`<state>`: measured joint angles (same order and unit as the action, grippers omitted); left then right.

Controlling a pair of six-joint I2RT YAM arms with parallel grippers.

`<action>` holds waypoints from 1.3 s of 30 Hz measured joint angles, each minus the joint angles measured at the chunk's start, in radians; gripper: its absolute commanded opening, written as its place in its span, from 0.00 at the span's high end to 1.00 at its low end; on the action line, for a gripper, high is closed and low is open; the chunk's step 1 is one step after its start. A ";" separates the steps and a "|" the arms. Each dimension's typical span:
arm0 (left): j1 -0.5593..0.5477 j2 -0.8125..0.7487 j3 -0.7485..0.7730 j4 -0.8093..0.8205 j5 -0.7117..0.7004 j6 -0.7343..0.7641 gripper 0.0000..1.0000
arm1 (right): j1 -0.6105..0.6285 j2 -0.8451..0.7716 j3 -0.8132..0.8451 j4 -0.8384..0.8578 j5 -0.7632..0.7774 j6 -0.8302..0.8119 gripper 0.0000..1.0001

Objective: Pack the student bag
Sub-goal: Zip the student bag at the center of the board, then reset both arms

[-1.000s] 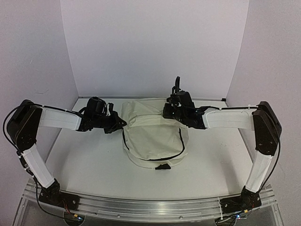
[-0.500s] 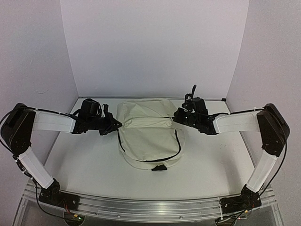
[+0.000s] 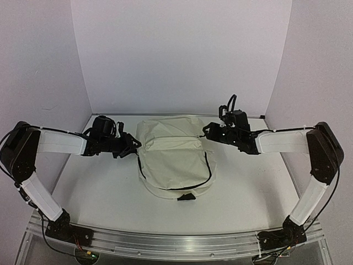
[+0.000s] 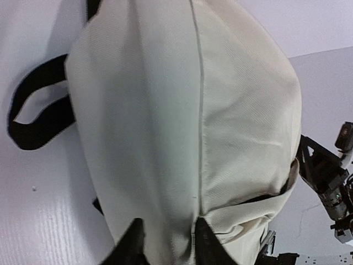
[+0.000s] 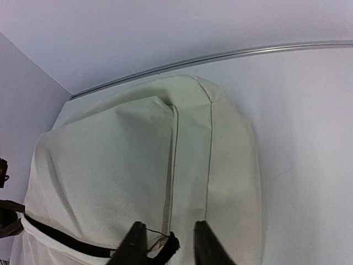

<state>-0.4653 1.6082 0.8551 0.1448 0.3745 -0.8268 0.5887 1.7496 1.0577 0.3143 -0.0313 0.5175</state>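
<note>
White tabletop [image 3: 99,187] w/ pale walls on three sides; silver metal rail [image 3: 176,240] along the near edge carries both arm bases. The student bag [image 3: 175,160], a big cream fabric backpack, lies flat at table ctr, toward the back wall, rounded end facing the rail. L arm [image 3: 60,142] & R arm [image 3: 284,142], white-sleeved w/ black joints, reach in from either side at about the same height, one at each upper corner of the bag. Left gripper [image 4: 168,245]: fingers spread apart, sitting at the bag's L upper corner, cream fabric filling the gap btwn them; can't tell if the pads actually touch it. Right gripper [image 3: 206,130]: also spread, just at the bag's R upper corner; its fingertips [image 5: 135,243] frame a small black tab [image 5: 168,242], which lies close to one finger, not pinched. Black webbing strap loop [image 4: 38,118] sticks out from the bag's side onto the table in the L wrist view. Thin black zipper line [image 3: 208,171] curves round the bag's front panel. Small black tag [image 3: 185,197] sits at the bag's near edge.
</note>
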 measured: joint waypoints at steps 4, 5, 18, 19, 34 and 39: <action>0.047 -0.019 0.013 -0.098 -0.073 0.069 0.07 | -0.042 -0.069 0.011 -0.061 -0.003 -0.062 0.02; 0.056 -0.026 0.022 -0.124 -0.095 0.098 0.04 | -0.049 -0.085 0.019 -0.075 0.000 -0.074 0.02; 0.319 -0.243 0.010 -0.257 -0.254 0.324 0.00 | -0.181 -0.165 0.025 -0.203 0.006 -0.145 0.02; 0.358 -0.265 -0.005 -0.263 -0.257 0.332 0.00 | -0.198 -0.168 0.017 -0.207 0.003 -0.144 0.02; 0.592 -0.621 -0.277 -0.154 -0.309 0.449 0.00 | -0.452 -0.604 -0.344 -0.060 0.052 -0.208 0.02; 0.591 -0.667 -0.433 0.013 -0.350 0.531 0.00 | -0.452 -0.741 -0.582 0.202 0.120 -0.268 0.02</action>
<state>0.1261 0.9414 0.4225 0.1582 0.0242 -0.2959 0.1364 1.0087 0.4755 0.5158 0.0892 0.2497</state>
